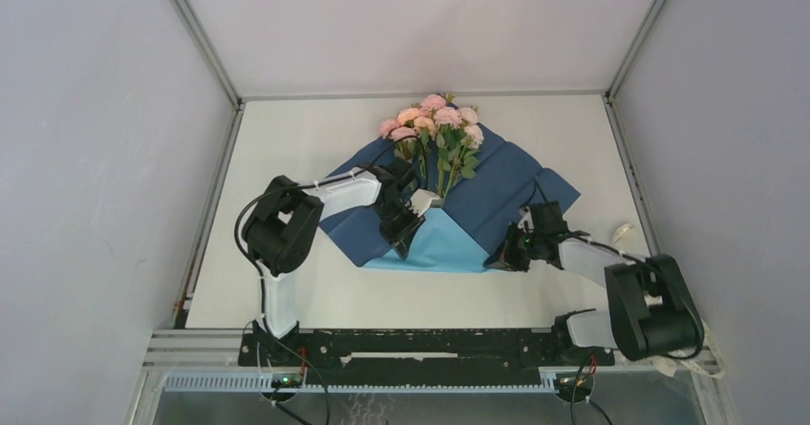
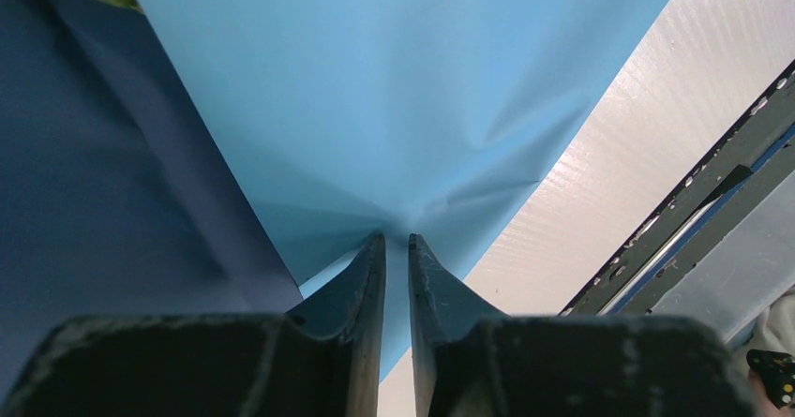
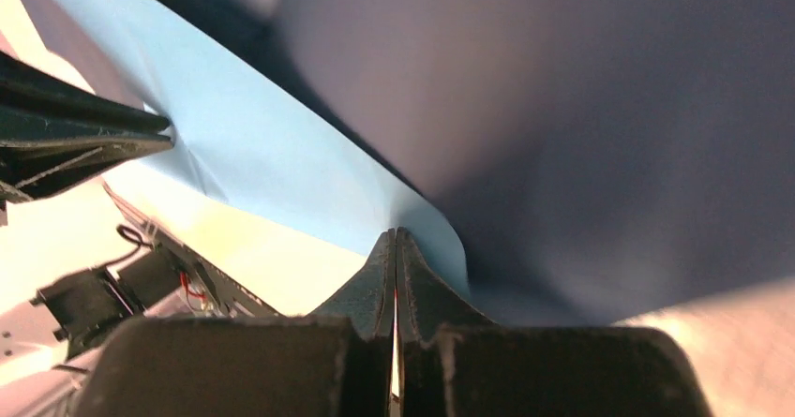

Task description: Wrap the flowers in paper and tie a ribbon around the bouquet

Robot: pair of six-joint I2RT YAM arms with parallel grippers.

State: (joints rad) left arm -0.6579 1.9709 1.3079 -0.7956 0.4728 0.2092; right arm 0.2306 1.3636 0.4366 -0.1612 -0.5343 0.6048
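Note:
The flowers [image 1: 435,124], pink roses on green stems, lie at the back of the paper [image 1: 506,191], which is spread with its navy face up. A light-blue flap [image 1: 435,245] is folded over at the near edge, covering the stem ends. My left gripper [image 1: 409,237] is at that flap's left side. In the left wrist view its fingers [image 2: 396,239] stand almost together, with the light-blue paper [image 2: 394,89] puckered between the tips. My right gripper [image 1: 497,261] is at the flap's right corner. Its jaws [image 3: 396,231] are shut on the curled paper edge [image 3: 281,173]. A small cream coil, probably the ribbon [image 1: 626,232], lies at the right.
The white table [image 1: 315,143] is walled by grey panels and metal posts on three sides. The black mounting rail [image 1: 430,347] with the arm bases runs along the near edge. My left arm's fingers [image 3: 84,136] show at the left of the right wrist view.

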